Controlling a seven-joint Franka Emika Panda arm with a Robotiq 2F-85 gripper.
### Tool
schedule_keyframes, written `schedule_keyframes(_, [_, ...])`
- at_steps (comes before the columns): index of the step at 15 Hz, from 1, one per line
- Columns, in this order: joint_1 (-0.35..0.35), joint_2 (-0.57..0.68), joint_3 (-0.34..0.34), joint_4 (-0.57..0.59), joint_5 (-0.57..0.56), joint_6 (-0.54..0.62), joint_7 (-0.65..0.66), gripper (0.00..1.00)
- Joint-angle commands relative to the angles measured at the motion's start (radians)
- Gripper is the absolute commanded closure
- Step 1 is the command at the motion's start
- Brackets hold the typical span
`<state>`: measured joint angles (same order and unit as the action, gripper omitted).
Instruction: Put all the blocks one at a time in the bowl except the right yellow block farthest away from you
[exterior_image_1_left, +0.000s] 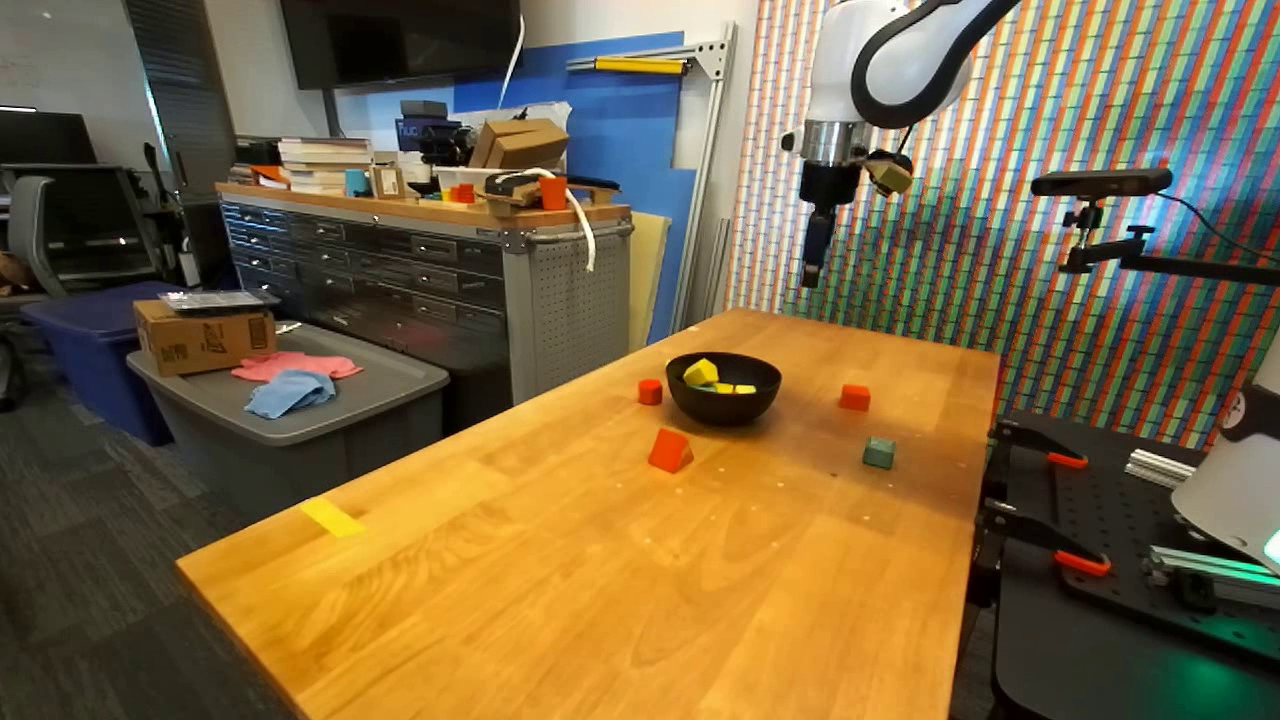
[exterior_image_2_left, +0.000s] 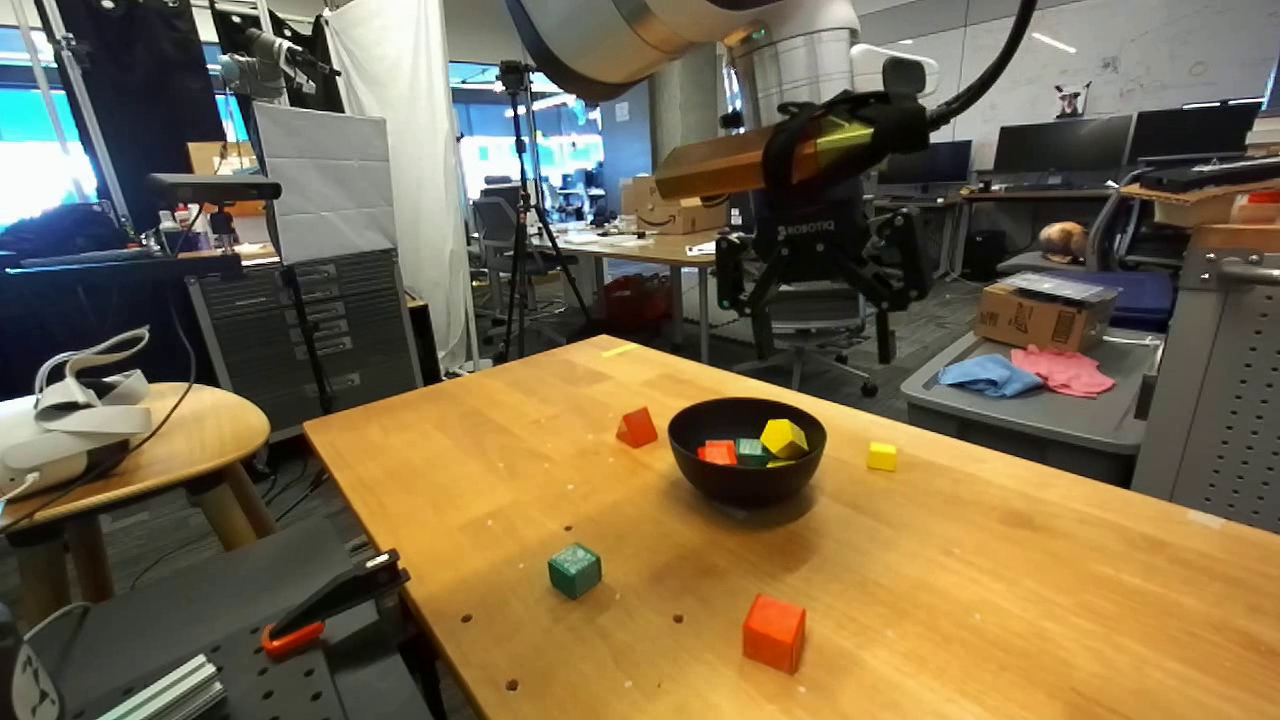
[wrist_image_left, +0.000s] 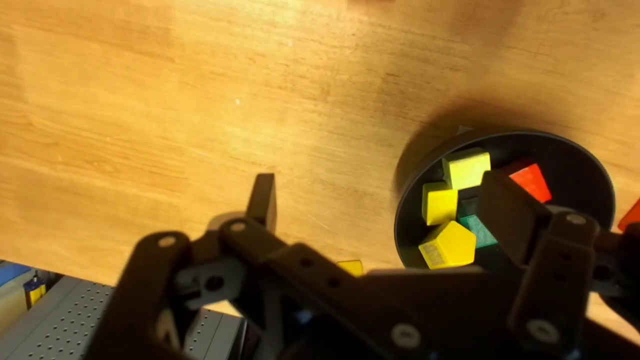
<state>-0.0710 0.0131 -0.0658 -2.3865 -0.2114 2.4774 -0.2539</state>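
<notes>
A wooden table (exterior_image_1_left: 640, 600) bears the work. Above it the gripper (exterior_image_2_left: 825, 350) gapes wide, with nothing in its grasp. The black bowl (exterior_image_1_left: 725, 408) holds three yellow blocks (wrist_image_left: 440, 205), a green piece (wrist_image_left: 479, 231) and a red piece (wrist_image_left: 532, 182): perhaps half done. Apparently left: a green cube (exterior_image_1_left: 879, 453), a red block (exterior_image_2_left: 774, 633), a red wedge (exterior_image_2_left: 637, 428), and a small red cube (exterior_image_1_left: 650, 391) near the bowl, seen in an exterior view but not the wrist view. The yellow cube (exterior_image_2_left: 882, 457), presumably exempt, shows whole in an exterior view, partly covered in the wrist view.

A red cube (exterior_image_2_left: 773, 633), red wedge (exterior_image_2_left: 637, 428), green cube (exterior_image_2_left: 575, 571) and yellow cube (exterior_image_2_left: 882, 457) surround a round black bowl (exterior_image_2_left: 745, 488) holding red, green, yellow blocks (wrist_image_left: 454, 245).
</notes>
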Motion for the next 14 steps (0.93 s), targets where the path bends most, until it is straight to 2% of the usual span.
schedule_keyframes(1, [-0.002,-0.039,-0.003,-0.085,0.011,-0.030,-0.003,0.00])
schedule_keyframes(5, [-0.029,-0.052,-0.032,-0.252,0.031,0.046,-0.092,0.00])
schedule_keyframes(9, [-0.067,-0.003,-0.073,-0.390,0.138,0.271,-0.128,0.00])
schedule_keyframes(10, [-0.074,0.007,-0.077,-0.419,0.188,0.329,-0.148,0.00])
schedule_keyframes(11, [-0.077,0.078,-0.073,-0.361,0.256,0.377,-0.174,0.00])
schedule_keyframes(12, [-0.083,0.084,-0.062,-0.383,0.321,0.436,-0.203,0.00])
schedule_keyframes(14, [-0.109,0.114,-0.013,-0.384,0.450,0.531,-0.261,0.00])
